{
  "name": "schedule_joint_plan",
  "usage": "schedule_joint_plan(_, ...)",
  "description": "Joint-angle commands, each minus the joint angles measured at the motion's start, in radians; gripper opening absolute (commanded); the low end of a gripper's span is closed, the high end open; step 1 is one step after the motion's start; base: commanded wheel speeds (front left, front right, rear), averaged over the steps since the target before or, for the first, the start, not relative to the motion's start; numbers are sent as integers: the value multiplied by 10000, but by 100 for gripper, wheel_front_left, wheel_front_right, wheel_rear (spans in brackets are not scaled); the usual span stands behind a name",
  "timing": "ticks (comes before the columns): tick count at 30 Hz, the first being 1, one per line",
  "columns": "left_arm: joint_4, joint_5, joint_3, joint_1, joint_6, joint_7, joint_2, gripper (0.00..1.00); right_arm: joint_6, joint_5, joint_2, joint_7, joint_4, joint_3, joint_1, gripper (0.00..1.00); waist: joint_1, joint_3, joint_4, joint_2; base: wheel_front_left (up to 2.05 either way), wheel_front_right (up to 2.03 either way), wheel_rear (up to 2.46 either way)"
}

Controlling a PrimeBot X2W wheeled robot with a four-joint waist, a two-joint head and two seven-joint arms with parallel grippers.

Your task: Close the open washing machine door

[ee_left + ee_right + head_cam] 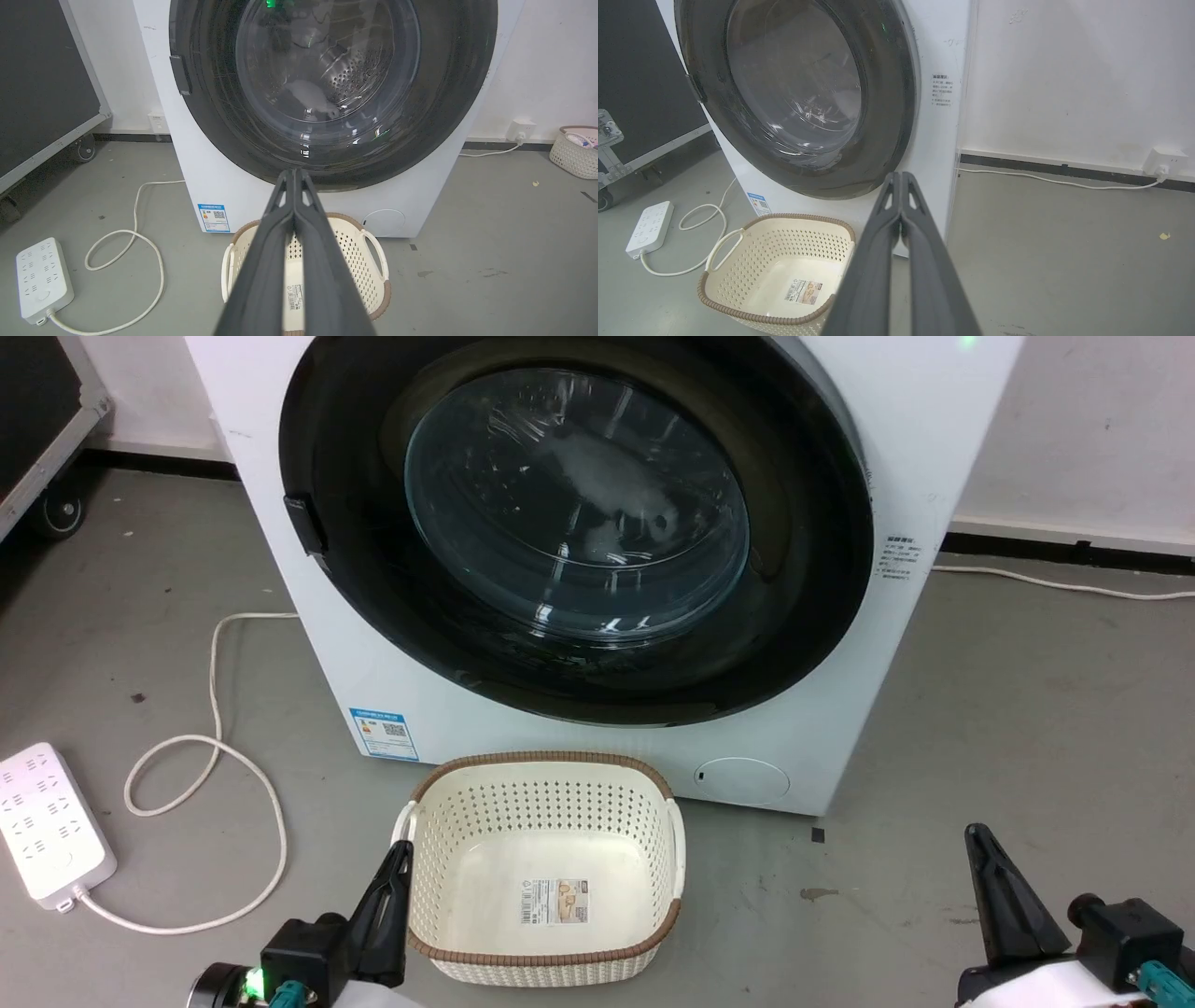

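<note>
Against the white wall stands the washing machine (896, 644); the washing machine door (579, 513) takes up most of its front, a wide black rim around a bulging clear glass bowl, with a small dark catch (305, 523) on the rim's left edge; the door lies flat on the front panel, and from the right wrist view no gap shows between rim and panel; through the glass a perforated steel drum (348, 79) and a pale grey lump (607, 485) can be seen, the lump too blurred to name. Low on the panel sit a blue sticker (384, 735) and a round cover (742, 780).

On the floor just before the machine, below the door, stands an empty cream basket (541, 803) with a brown rim; to its left lie a white power strip (47, 821) and a looped cable (214, 672); a black wheeled case (37, 420) stands further left.

The left tool (293, 175) has its fingers pressed together, beside the basket's left handle; the right tool (901, 177) is likewise pressed together, well apart from the door.
</note>
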Motion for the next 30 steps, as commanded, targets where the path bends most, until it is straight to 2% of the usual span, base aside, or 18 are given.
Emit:
schedule_joint_plan(1, -61, 83, 48, -71, 80, 64, -17, 0, -1, -62, 8, 79, -96, 38, -62, 0, 0, -1, -11, 0, 0, 0, 0)
schedule_joint_plan(30, -374, 307, 226, -163, 295, 636, -100, 0, -3, -262, 18, 653, -410, 266, -146, 0, 0, -16, -200, 0, 0, 0, 0)
